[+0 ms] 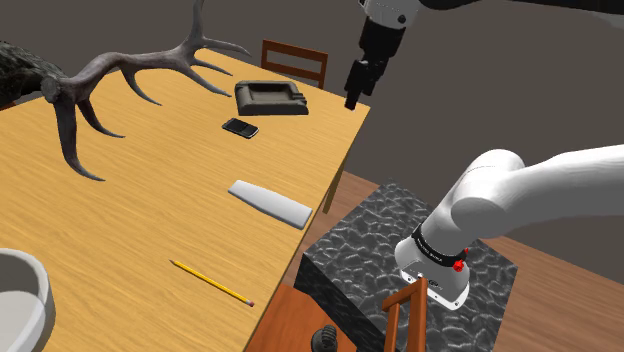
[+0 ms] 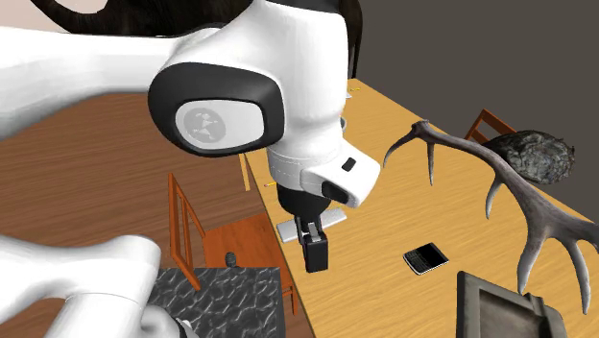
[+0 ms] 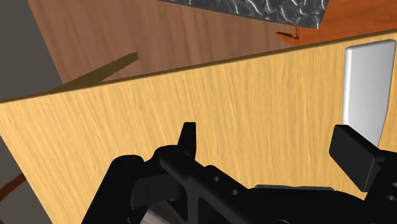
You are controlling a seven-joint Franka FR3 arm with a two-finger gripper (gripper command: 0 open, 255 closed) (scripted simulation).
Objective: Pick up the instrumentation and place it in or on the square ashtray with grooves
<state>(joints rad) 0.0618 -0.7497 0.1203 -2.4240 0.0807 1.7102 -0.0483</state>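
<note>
The two black fingers (image 3: 355, 153) stand wide apart. They hold nothing and they touch nothing. They hang in the air over the light wooden table (image 3: 127, 146), close to its edge.

The pale grey flat slab (image 3: 368, 83) with round corners lies on the table. It is just past the tip of one finger and a bit off to that side, not between the two fingers.

The dark square ashtray with grooves (image 1: 270, 98) sits on the table too, farther from the fingers than the slab is. A small black phone (image 1: 240, 127) lies just beside the ashtray, on the side nearer the fingers. A big grey antler (image 1: 120, 75) and a yellow pencil (image 1: 212, 282) are well away from the fingers.
</note>
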